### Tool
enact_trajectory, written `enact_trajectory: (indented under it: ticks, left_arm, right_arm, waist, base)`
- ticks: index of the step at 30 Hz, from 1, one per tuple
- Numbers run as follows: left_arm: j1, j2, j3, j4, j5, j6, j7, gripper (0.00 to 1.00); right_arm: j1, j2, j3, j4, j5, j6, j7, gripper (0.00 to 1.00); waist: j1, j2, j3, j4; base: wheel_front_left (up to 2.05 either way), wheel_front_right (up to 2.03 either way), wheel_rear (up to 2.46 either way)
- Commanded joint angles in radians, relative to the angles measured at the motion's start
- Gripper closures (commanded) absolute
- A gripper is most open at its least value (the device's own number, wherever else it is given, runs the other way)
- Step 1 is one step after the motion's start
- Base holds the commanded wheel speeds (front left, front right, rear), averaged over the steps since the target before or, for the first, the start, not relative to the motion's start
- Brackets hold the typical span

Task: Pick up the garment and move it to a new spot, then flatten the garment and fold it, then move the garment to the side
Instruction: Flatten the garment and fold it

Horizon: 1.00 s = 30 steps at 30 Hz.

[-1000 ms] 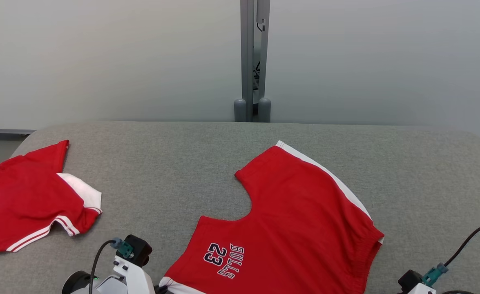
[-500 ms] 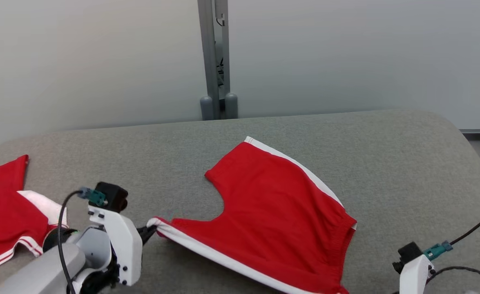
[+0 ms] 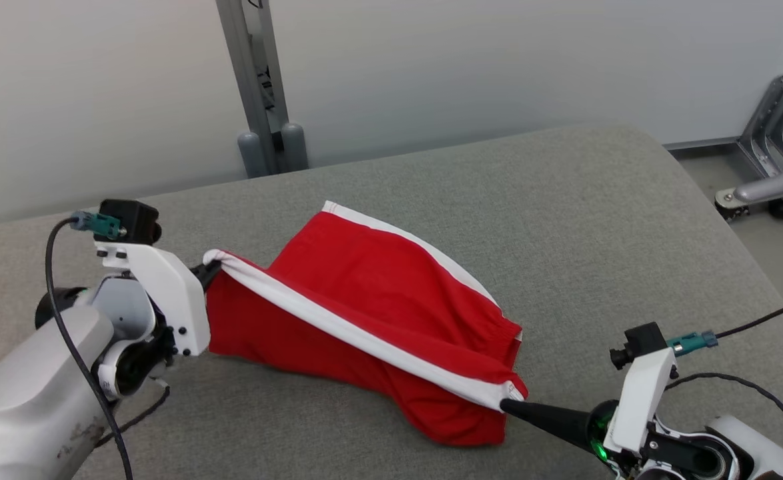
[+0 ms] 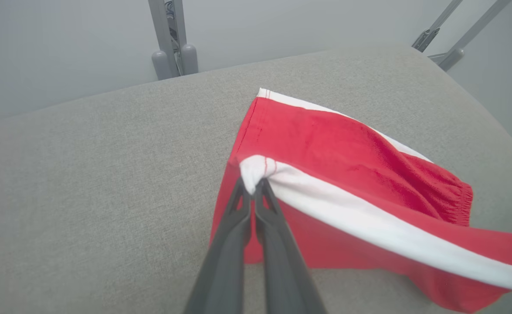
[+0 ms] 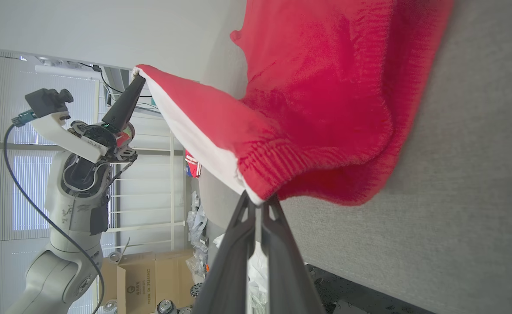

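Two pincers raise the striped side: the fold is under way

Both pincers are closed tight on the white side stripe of the red basketball shorts (image 3: 371,273). The left pincer (image 3: 208,269) pinches the leg-hem corner and the right pincer (image 3: 506,404) the waistband corner. A second ago the shorts lay flat near the front edge of the grey surface (image 3: 584,213) with the printed number facing up. Now that near side is lifted clear and stretched as a taut band between the two pincers, and the print is out of sight. The head camera has also swung rightward, so the shifted backdrop is not the shorts travelling. I judge this to be the lengthwise fold in progress, with the front leg carried over the far leg, which lies on the surface.

The shorts sit about mid-surface. Their long axis, along the stripe, runs diagonally from left of centre toward the front right corner. The gathered waistband points front right and the leg openings point far left.
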Motion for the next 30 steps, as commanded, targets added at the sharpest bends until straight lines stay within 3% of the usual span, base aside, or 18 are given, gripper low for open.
enact_trajectory:
  ticks: [1, 8, 11, 30]
  left_arm:
    - [-0.032, 0.001, 0.010, 0.025, 0.014, 0.005, -0.011, 1.00]
    - [-0.151, -0.039, -0.013, 0.155, 0.115, 0.009, -0.085, 1.00]
    - [-0.213, -0.083, -0.028, 0.240, 0.156, 0.008, -0.112, 1.00]
    - [-0.411, -0.239, -0.081, 0.611, 0.256, -0.030, -0.221, 1.00]
  right_arm:
    - [-0.015, 0.012, -0.018, 0.001, -0.012, 0.001, -0.008, 1.00]
    - [-0.048, 0.096, -0.109, 0.016, -0.045, 0.001, -0.017, 1.00]
    - [-0.064, 0.152, -0.159, 0.044, -0.070, 0.001, -0.031, 1.00]
    - [-0.165, 0.343, -0.336, 0.184, -0.135, 0.001, 0.000, 1.00]
  waist:
    - [0.0000, -0.0001, 0.043, -0.038]
    - [0.0000, -0.0001, 0.131, -0.098]
    - [0.0000, -0.0001, 0.177, -0.125]
    - [0.0000, -0.0001, 0.323, -0.221]
  base:
    - [0.00, 0.00, 0.00]
    - [0.00, 0.00, 0.00]
    - [0.00, 0.00, 0.00]
    - [0.00, 0.00, 0.00]
